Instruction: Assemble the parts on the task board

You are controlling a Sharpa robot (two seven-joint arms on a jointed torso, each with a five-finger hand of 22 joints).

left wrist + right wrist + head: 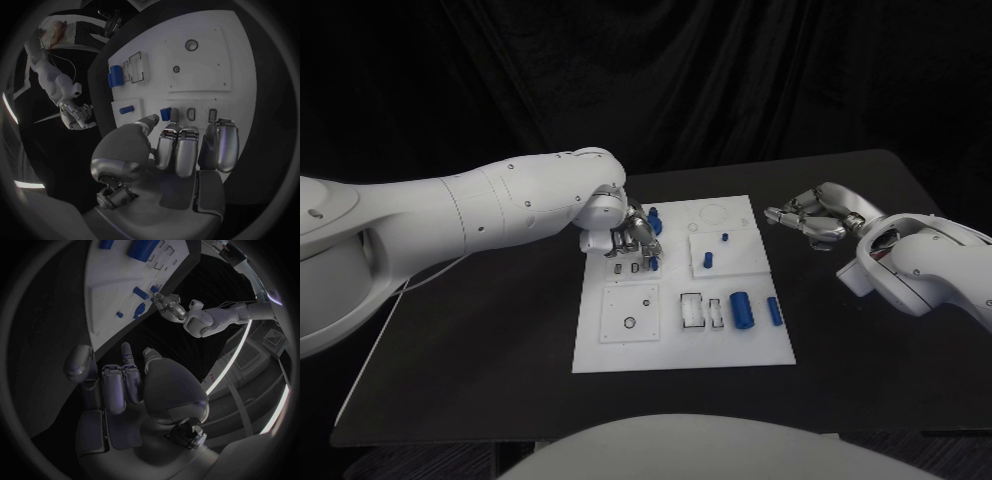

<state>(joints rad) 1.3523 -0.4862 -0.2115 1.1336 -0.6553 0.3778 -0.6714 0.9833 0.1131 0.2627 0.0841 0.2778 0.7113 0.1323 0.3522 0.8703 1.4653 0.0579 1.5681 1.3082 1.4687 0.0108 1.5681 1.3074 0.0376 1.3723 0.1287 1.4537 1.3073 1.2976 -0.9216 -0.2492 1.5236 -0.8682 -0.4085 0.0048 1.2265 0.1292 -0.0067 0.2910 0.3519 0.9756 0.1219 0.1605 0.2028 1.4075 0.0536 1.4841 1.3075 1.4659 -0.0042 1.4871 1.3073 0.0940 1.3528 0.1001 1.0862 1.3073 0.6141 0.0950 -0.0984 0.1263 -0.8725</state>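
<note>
Black bench [488,340] against a dark curtain, with the white task board [678,345] in its middle. Left hand [630,240] sits over the board's far-left part, thumb and a finger parted above a small blue part [165,114]; more blue parts [743,310] lie toward the board's right edge. Right hand [813,216] hovers off the board's far-right corner, fingers curled in, holding nothing.

No text, label, brand, number or sign can be read anywhere: the white task board [678,345] carries only unlettered outlines, and the arms are unmarked.
</note>
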